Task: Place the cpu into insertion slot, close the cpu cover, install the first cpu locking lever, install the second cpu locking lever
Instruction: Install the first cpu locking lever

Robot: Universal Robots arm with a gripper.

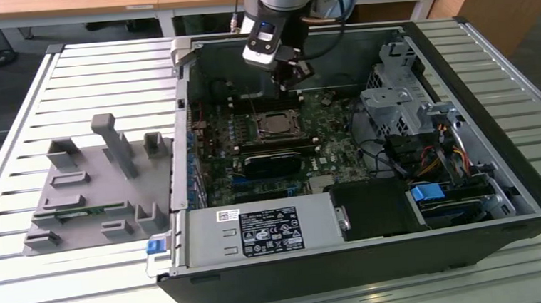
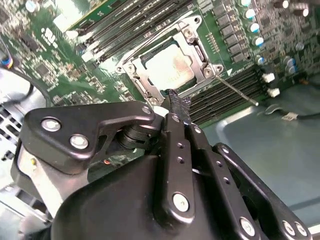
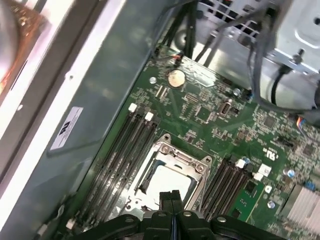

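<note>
Here the pincer (image 2: 176, 100), fingers pressed together and empty, hangs just above one edge of the cpu cover (image 2: 192, 40). The cover appears to lie flat over the cpu (image 2: 167, 67), seated mid-motherboard (image 2: 65, 85). A thin locking lever (image 2: 237, 91) juts free across the memory slots (image 2: 220, 100).

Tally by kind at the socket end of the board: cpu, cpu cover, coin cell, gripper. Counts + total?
cpu: 1
cpu cover: 1
coin cell: 1
gripper: 1
Total: 4
</note>
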